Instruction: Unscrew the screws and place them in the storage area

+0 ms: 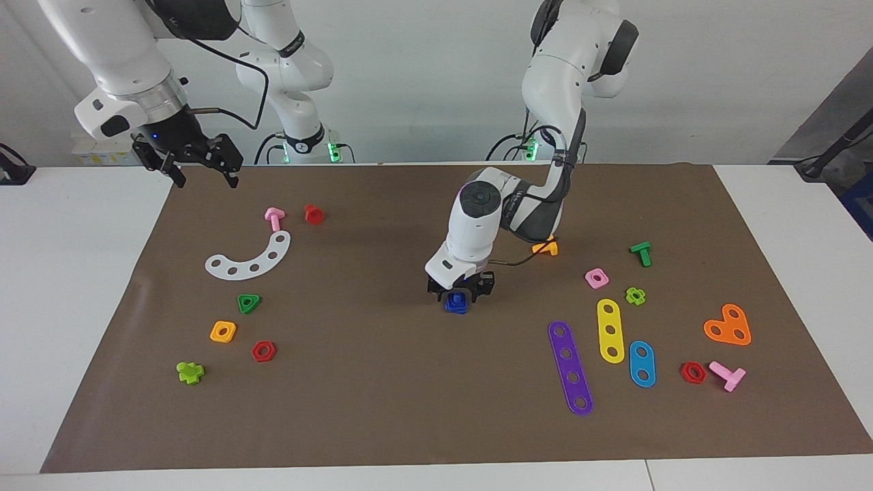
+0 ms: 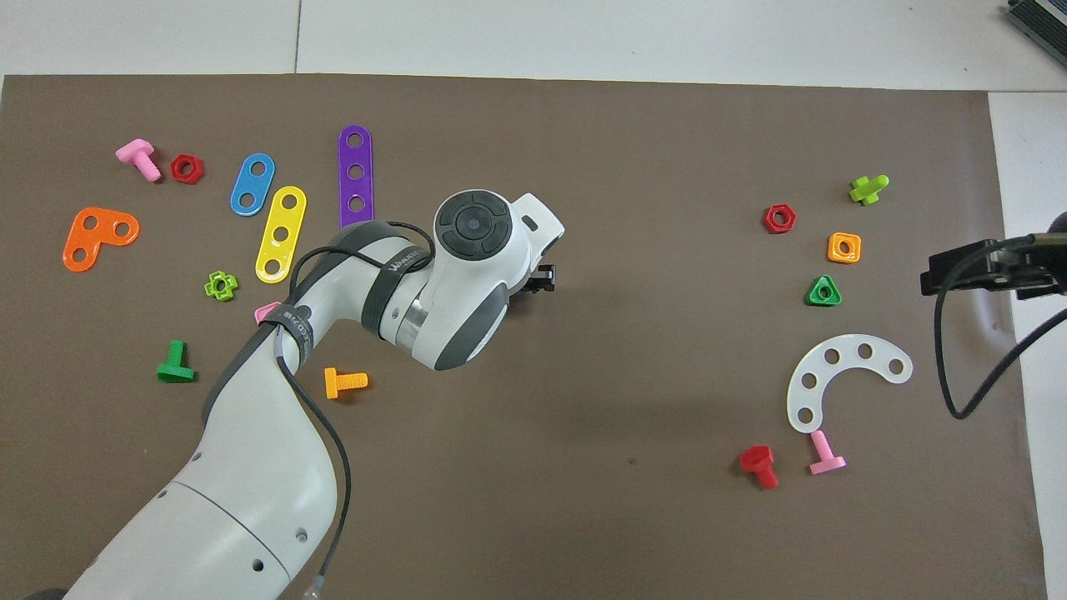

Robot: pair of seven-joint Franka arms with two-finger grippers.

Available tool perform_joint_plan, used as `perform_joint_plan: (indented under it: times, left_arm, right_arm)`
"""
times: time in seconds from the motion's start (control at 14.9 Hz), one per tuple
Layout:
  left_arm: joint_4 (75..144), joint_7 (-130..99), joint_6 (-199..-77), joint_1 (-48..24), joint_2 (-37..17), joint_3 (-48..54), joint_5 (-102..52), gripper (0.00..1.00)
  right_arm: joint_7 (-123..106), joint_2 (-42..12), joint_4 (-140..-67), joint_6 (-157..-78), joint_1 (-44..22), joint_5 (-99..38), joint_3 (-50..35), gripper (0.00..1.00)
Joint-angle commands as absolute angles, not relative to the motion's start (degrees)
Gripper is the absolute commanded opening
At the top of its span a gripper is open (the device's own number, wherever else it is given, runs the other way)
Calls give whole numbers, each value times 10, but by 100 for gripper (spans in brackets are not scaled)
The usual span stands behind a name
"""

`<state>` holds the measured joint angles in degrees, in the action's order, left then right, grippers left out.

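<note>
The dark-blue screw (image 1: 456, 304) stands on the brown mat (image 1: 354, 395) near its middle. My left gripper (image 1: 458, 293) is down over the screw and straddles its top. The facing view does not show whether it grips. In the overhead view the left hand (image 2: 475, 250) covers the screw, and only a black bit of the gripper (image 2: 542, 277) sticks out. My right gripper (image 1: 206, 179) hangs open and empty over the mat's edge at the right arm's end, where that arm waits. The storage area has no border on the mat.
At the right arm's end lie a white arc plate (image 1: 251, 257), a pink bolt (image 1: 273, 217), a red bolt (image 1: 313, 213) and several nuts. At the left arm's end lie purple (image 1: 570, 367), yellow (image 1: 610, 330) and blue (image 1: 642, 363) strips, an orange plate (image 1: 728, 326) and an orange bolt (image 1: 548, 247).
</note>
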<state>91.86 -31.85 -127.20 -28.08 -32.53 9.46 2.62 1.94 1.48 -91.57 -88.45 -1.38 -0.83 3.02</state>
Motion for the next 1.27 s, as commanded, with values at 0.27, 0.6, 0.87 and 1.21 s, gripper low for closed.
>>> perform_joint_plan:
  times: [0.27,0.6,0.87,1.21]
  left_arm:
    - [929,-343,-1282,-292,-324,84,40,72]
    - [930,-350,-1283,-292,-324,84,40,65]
    - [929,-350,-1280,-292,-323,84,40,59]
    - [926,-350,-1274,-291,-323,83,40,52]
  right_arm:
    - [16,29,-932,-889,-11,-18,30,100]
    - [16,29,-932,-889,-11,-17,30,100]
    - [16,29,-932,-889,-11,-17,30,100]
    - [16,29,-932,-889,-11,-18,30,100]
